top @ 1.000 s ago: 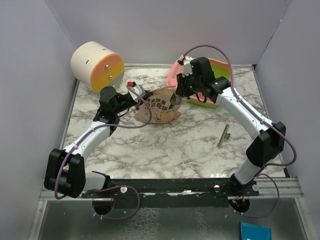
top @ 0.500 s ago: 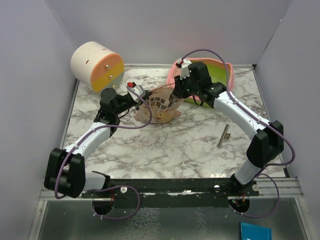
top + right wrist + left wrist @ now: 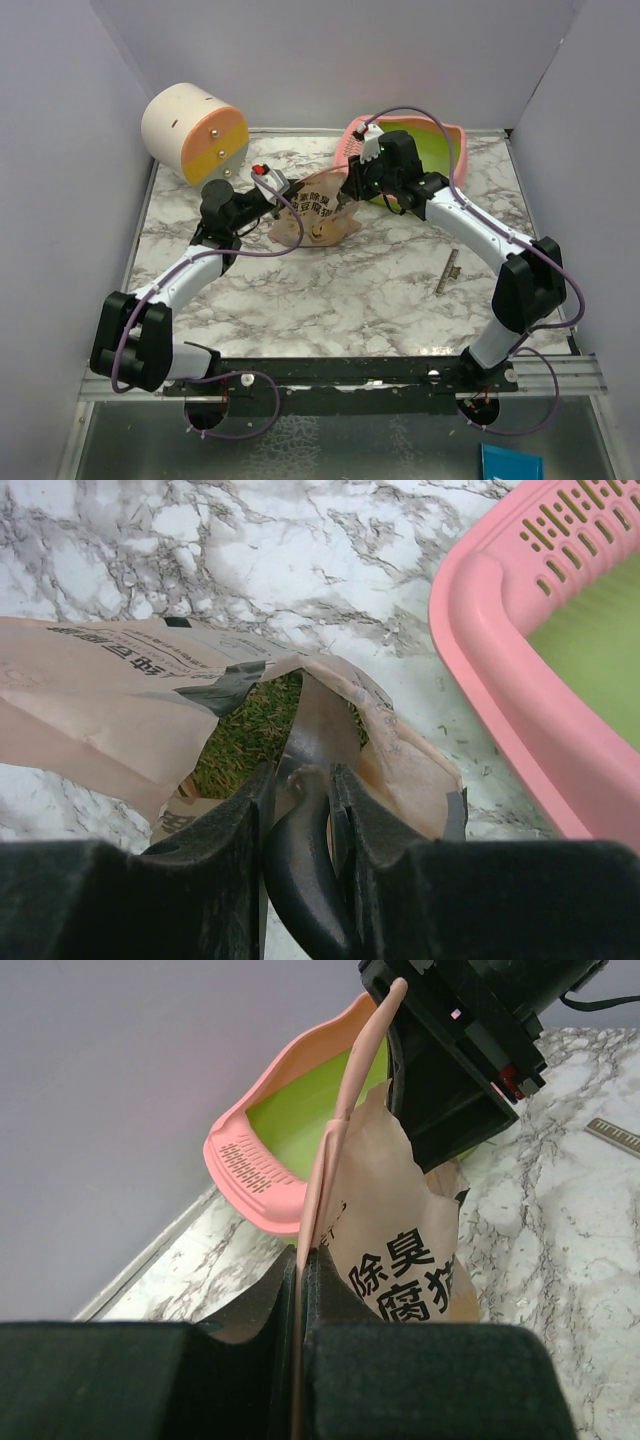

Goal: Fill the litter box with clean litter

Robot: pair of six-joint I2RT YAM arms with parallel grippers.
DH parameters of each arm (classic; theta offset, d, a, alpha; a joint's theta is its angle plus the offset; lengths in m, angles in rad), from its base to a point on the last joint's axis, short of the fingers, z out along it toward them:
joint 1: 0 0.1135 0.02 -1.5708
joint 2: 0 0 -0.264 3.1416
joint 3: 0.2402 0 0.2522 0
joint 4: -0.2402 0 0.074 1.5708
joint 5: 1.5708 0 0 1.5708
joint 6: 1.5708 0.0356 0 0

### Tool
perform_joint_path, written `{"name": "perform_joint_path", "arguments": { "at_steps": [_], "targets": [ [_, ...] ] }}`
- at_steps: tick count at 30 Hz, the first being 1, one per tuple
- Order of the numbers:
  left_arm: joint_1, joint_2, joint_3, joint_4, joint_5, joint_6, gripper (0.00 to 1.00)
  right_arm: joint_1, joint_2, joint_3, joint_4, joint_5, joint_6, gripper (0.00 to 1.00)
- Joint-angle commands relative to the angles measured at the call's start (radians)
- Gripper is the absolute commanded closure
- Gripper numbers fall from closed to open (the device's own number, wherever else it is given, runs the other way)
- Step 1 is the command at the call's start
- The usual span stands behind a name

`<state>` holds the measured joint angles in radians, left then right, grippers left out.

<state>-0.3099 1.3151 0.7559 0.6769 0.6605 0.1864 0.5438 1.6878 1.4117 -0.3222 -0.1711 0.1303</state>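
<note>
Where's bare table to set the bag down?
Free: the near-middle table, between the bag, the metal strip and the near edge. Crowded: the back, where left gripper pinches the bag and right gripper holds a scoop in it beside the litter box.

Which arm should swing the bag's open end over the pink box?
Neither; the right should carry litter over with the scoop. The right tool holds the scoop in the open bag beside the box; the left tool grips the side farther away.

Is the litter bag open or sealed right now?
Open: the bag gapes at its top in the right wrist view, and greenish litter granules show inside.
</note>
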Motion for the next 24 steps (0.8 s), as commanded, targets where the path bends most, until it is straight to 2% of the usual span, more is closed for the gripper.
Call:
{"name": "perform_joint_path", "arguments": {
  "at_steps": [1,11,24],
  "targets": [
    [-0.011,0.003,0.027,0.168,0.023,-0.041,1.0,0.008,0.093,-0.073,-0.129,-0.044,-0.014,0.99],
    [-0.012,0.022,0.023,0.178,0.027,-0.049,1.0,0.01,0.152,-0.095,-0.096,-0.133,0.02,0.99],
    [-0.012,0.042,0.008,0.181,0.009,-0.031,1.0,0.01,0.179,-0.139,0.024,-0.385,0.131,0.99]
  ]
}}
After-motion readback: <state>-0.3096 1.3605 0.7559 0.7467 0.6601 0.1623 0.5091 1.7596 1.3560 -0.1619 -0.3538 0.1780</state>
